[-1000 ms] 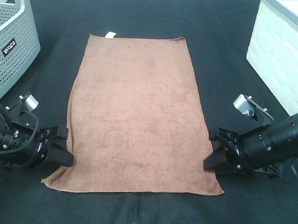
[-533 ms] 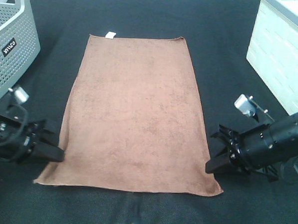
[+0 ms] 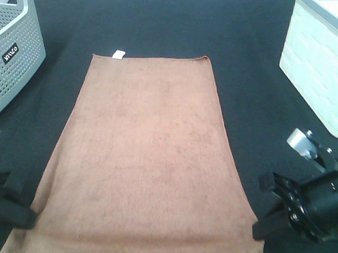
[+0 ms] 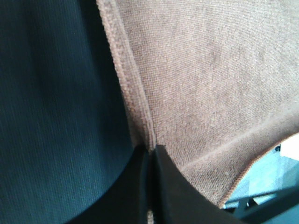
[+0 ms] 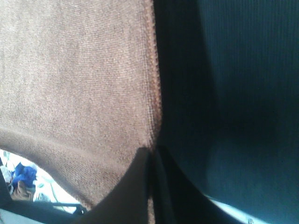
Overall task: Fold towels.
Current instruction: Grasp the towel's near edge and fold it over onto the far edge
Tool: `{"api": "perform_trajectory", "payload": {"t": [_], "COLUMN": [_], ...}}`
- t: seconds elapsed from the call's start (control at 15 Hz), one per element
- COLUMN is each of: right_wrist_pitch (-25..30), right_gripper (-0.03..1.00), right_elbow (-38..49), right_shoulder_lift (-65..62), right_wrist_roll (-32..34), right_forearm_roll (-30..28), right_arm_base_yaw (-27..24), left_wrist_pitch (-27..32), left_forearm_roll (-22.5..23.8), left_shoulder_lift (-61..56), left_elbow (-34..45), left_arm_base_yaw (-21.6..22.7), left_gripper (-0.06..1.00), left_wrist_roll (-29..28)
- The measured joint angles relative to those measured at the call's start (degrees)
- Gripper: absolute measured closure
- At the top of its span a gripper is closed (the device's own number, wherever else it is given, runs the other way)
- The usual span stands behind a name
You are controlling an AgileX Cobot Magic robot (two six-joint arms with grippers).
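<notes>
The brown towel [image 3: 144, 159] lies spread lengthwise on the black table, its small white tag [image 3: 119, 54] at the far edge. Its near end is lifted off the table and stretched wide toward the camera. My left gripper [image 3: 25, 216] is shut on the towel's near left edge; the left wrist view shows the hem [image 4: 135, 102] pinched between the closed fingers [image 4: 150, 161]. My right gripper [image 3: 260, 229] is shut on the near right edge; the right wrist view shows the hem [image 5: 154, 93] running into the closed fingers [image 5: 152, 161].
A grey perforated basket [image 3: 11, 44] stands at the far left. A white bin [image 3: 322, 61] stands at the far right. Black cloth [image 3: 247, 40] covers the table around the towel.
Both grippers have moved toward the camera and up, holding the towel's near corners. The near end has risen and the whole towel has slid nearer.
</notes>
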Motion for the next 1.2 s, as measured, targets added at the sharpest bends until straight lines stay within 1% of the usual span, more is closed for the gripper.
{"api": "perform_trajectory", "payload": {"t": [0.13,0.2,0.27,0.4,0.53,0.67,0.73,1.0,1.07,1.2], "right_wrist_pitch": [0.1,0.1,0.2,1.1,1.3,3.1,4.6,10.8,10.8,13.3], "right_gripper": [0.97,0.97,0.97,0.97,0.97,0.97,0.97,0.97,0.97,0.97], "right_elbow": [0.0,-1.4,-3.8,-10.3,-18.8,-28.7,-37.2,-59.4,-59.4,-69.8], "right_shoulder_lift": [-1.3,-1.2,-0.9,0.9,4.4,8.8,12.9,24.4,24.4,30.7], "right_wrist_roll": [0.0,0.0,0.1,1.0,1.8,4.6,7.3,14.4,14.4,16.8], "right_forearm_roll": [-0.1,-0.5,-0.7,-1.2,-2.8,-6.0,-9.3,-18.0,-18.0,-20.7], "right_arm_base_yaw": [0.0,0.0,0.0,0.0,0.0,0.0,0.0,0.0,0.0,0.0], "left_wrist_pitch": [0.1,0.1,-0.3,-2.5,-4.6,-4.8,-4.8,-4.9,-4.9,-6.4], "left_forearm_roll": [-0.1,-0.7,-1.3,-1.7,-1.9,-1.9,-1.9,-1.9,-1.9,-1.9], "left_shoulder_lift": [-1.5,-1.5,-1.5,-0.8,2.3,7.4,11.3,19.8,19.8,24.6], "left_elbow": [0.6,0.1,-1.2,-6.8,-13.5,-21.4,-26.8,-41.7,-41.7,-50.2], "left_arm_base_yaw": [0.0,0.0,0.0,0.0,0.0,0.0,0.0,0.0,0.0,0.0], "left_gripper": [0.94,0.94,0.94,0.94,0.94,0.94,0.94,0.94,0.94,0.94], "left_wrist_roll": [-0.2,-0.2,-0.2,-0.2,-0.2,-0.6,-1.1,-2.5,-2.5,-2.6]}}
